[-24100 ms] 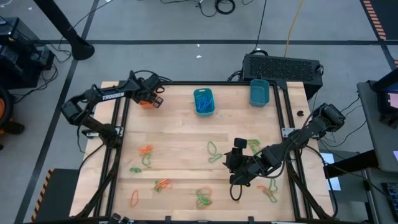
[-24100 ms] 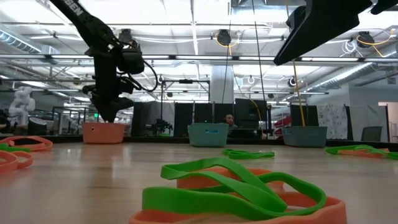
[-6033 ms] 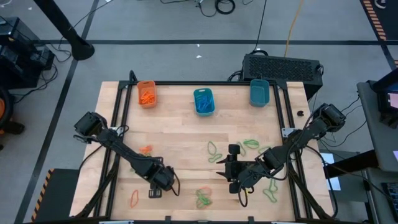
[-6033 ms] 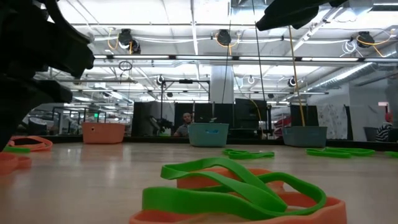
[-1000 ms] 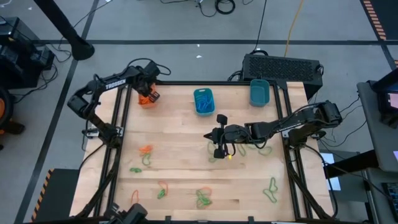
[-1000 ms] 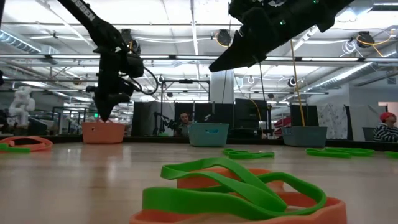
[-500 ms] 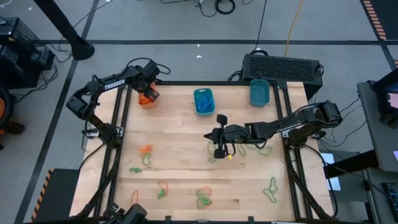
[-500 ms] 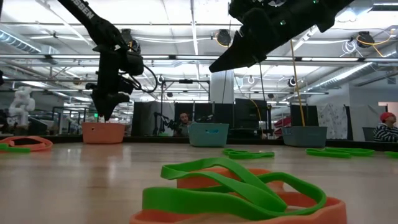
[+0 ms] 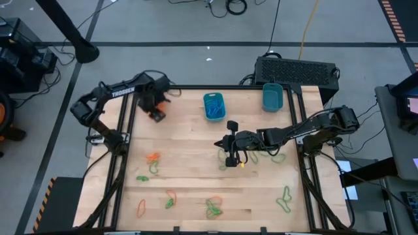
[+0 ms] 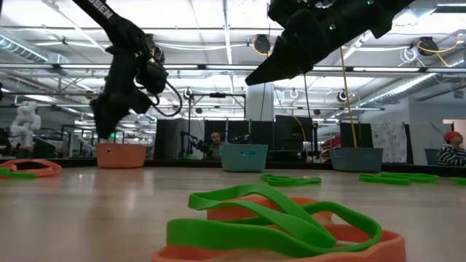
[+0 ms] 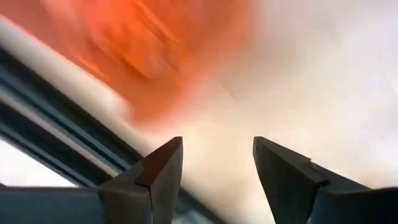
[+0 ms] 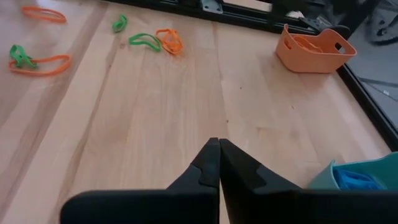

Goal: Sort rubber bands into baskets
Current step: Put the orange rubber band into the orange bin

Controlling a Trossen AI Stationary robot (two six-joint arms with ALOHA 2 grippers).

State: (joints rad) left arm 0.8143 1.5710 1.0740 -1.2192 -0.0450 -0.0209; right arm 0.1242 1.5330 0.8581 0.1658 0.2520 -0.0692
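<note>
The left claw (image 9: 157, 112) had sprung apart and swung off the orange basket (image 12: 315, 49): 1 band delivered. The right claw (image 9: 228, 158) stayed shut, midway across the worktop (image 9: 189, 163).

The table (image 9: 196, 130) has three baskets along its 12 o'clock edge. One basket (image 12: 314, 50) sits toward 11 o'clock, and the left gripper (image 9: 157, 112) hangs just off it. A second basket (image 9: 213, 106) sits at 12 o'clock with rubber bands inside. The third basket (image 9: 272, 97) sits at 1 o'clock, with a big box (image 9: 297, 70) just behind it. The right gripper (image 9: 230, 156) is over the middle of the table. Loose rubber bands (image 9: 212, 207) lie spread from 4 o'clock round to 8 o'clock, some just beside the right gripper.
</note>
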